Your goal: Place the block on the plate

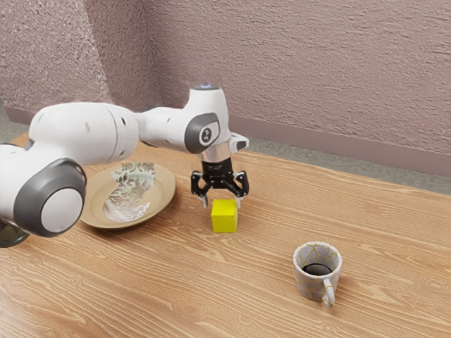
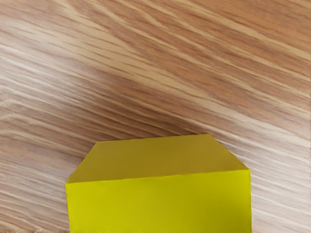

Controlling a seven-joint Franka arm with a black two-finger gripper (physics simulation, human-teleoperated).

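Wooden table (image 1: 169,282) — gripper (image 1: 222,204) spreads wide over yellow block (image 1: 225,221).

The Franka arm (image 1: 84,130) I run from afar wears a smooth white shell of rounded segments — its big joint (image 1: 32,193) ringed in dark grey around a pale round disc (image 1: 61,210), its wrist bearing a dark grey cap (image 1: 204,134) with a small emblem and a bluish crown (image 1: 205,86) — above my black gripper (image 1: 223,203), with angular, jointed linkages and pale fingertips
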